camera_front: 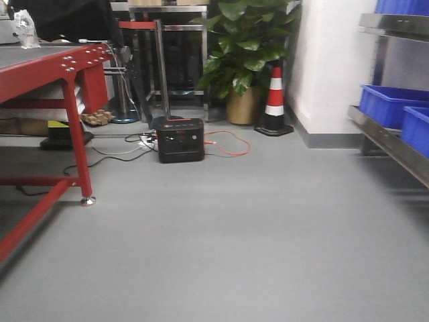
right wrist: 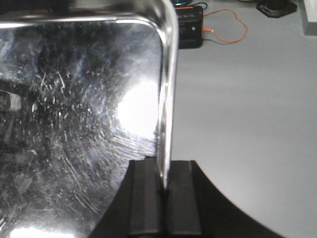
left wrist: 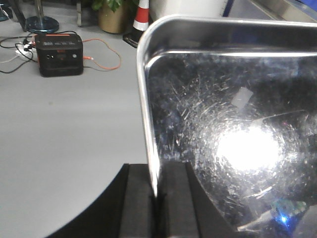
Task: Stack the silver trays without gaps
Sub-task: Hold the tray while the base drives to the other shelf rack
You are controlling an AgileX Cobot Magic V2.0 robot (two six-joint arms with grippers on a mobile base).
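Note:
A shiny, scratched silver tray [left wrist: 233,124] fills the right part of the left wrist view, held above the grey floor. My left gripper [left wrist: 157,198] is shut on its left rim, one black pad on each side of the thin edge. In the right wrist view a silver tray [right wrist: 79,114] fills the left part, and my right gripper [right wrist: 164,191] is shut on its right rim in the same way. Whether both views show one tray I cannot tell. Neither the trays nor the grippers appear in the front view.
A red-framed table [camera_front: 64,67] stands at the left. A steel shelf [camera_front: 389,137] with blue bins [camera_front: 395,104] lines the right. Ahead on the floor are a black power box [camera_front: 180,139], an orange cable [camera_front: 228,144], a traffic cone [camera_front: 275,100] and a potted plant [camera_front: 244,60].

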